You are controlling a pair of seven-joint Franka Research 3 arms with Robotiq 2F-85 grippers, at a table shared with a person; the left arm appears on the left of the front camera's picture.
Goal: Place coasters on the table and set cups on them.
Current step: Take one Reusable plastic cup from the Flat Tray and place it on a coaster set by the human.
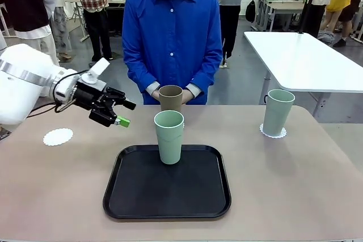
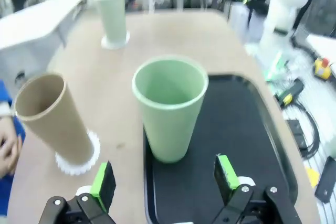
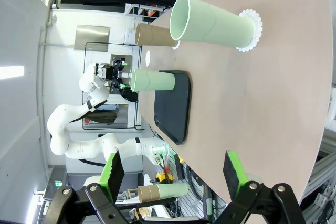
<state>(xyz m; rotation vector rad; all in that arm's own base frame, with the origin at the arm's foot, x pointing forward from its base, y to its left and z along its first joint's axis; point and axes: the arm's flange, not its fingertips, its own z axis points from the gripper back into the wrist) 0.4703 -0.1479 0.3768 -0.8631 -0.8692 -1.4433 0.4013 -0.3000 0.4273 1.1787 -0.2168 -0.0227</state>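
On black tray [image 1: 168,208], near edge of surface [image 1: 295,185]: mint cup [image 1: 169,136]. Left end effector [image 1: 121,113] wide, empty, above surface. Beyond: tan cup [image 1: 170,98] on coaster. Far right: second mint cup [image 1: 277,112] on coaster [image 1: 273,133]; bare coaster [image 1: 58,136] left. Right end effector [image 3: 173,174] wide, empty.

A black rectangular tray [image 1: 142,196] with rounded corners and a raised rim lies flat at the centre near edge. A white table [image 1: 306,60] stands apart at the far right. A person in a blue shirt [image 1: 172,32] stands at the far side. Further people stand in the background.
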